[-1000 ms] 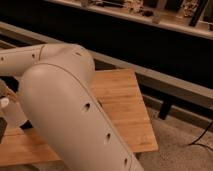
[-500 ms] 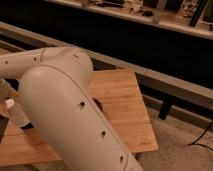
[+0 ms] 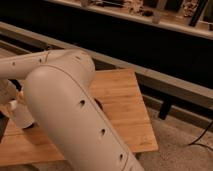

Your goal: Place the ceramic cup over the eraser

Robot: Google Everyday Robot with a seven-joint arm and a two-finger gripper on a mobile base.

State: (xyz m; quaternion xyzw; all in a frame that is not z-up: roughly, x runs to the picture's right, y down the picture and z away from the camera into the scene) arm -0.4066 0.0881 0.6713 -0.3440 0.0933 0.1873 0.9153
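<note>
Cup in hand at table's left edge, eraser not visible.
Gripper (image 3: 11, 102) sits far left, mostly behind the arm (image 3: 70, 110), jaws clamped on the white cup (image 3: 22, 116), upright over the wooden table (image 3: 120, 100). Eraser's direction from cup: can't tell, arm blocks it.

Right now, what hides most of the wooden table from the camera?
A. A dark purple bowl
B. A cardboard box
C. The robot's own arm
C. The big white arm sweeps across the wooden table; the end effector sits at the far left edge by a white cup.
</note>
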